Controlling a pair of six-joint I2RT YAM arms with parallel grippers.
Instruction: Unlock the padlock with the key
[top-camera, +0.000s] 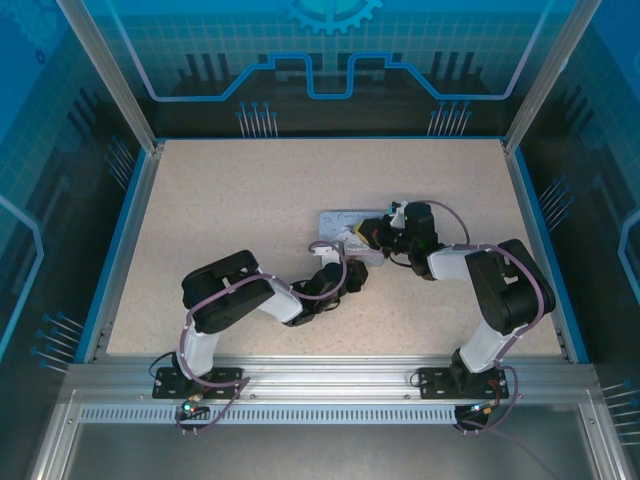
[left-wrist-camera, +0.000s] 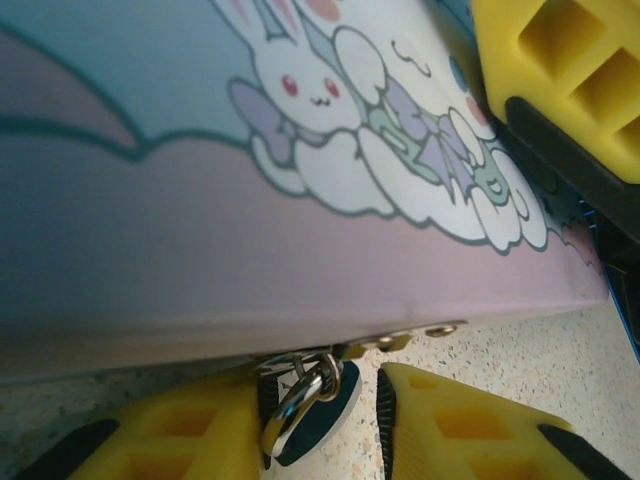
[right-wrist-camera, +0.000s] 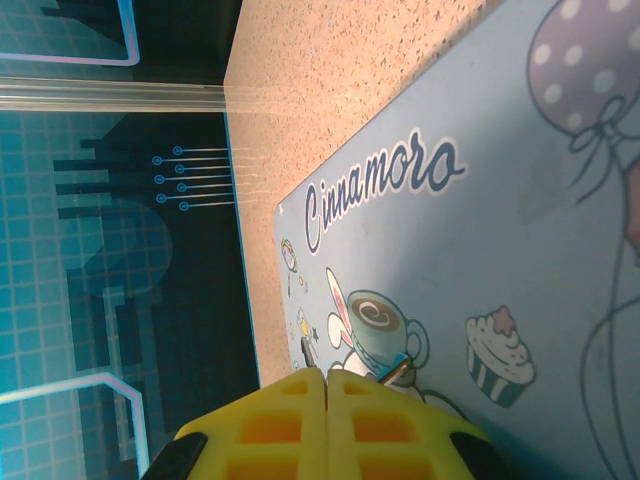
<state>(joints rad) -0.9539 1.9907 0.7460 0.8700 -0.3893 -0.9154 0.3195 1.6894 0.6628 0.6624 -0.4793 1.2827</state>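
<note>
Tin (top-camera: 335, 222): pale blue with cartoon print, lying flat near the middle of the bench (top-camera: 230, 200).
Padlock (left-wrist-camera: 310, 415): small, with a dark body and a silver shackle. It hangs from a brass hasp (left-wrist-camera: 400, 340) on the tin's near side, low against the bench.
Left jaws: apart, set at the tin's near side. The padlock sits in the gap between the two yellow fingers (left-wrist-camera: 170, 435). It is hard against one finger, with a clear gap to the other.
Right jaws: pressed together, reaching in from the right over the tin's lid, yellow fingers (right-wrist-camera: 280, 425) tip to tip.
Key (right-wrist-camera: 305, 350): thin dark sliver standing out at the right jaws' tips, above the printed lid, apart from the padlock.
</note>
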